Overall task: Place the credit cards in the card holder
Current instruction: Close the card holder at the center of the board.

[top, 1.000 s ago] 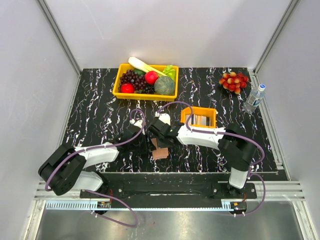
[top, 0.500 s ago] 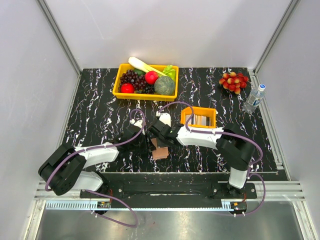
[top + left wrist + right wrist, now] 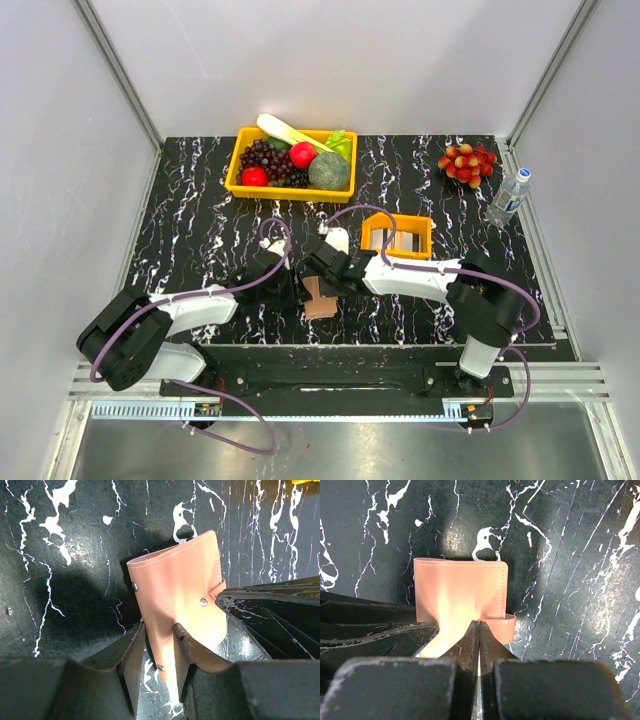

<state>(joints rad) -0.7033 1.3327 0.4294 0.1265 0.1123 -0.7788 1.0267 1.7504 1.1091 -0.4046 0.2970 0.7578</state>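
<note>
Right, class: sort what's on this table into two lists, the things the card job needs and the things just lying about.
Needed for the job:
card holder
credit cards, in the orange tray
left gripper
right gripper

Lying about:
yellow fruit bin
bunch of red fruit
water bottle

the left gripper's (image 3: 159, 630) fingers (image 3: 132, 652) cover the card holder's (image 3: 172, 580) edge nearest them; we cannot tell whether the right gripper's (image 3: 478, 627) pressed-together tips pinch anything.
</note>
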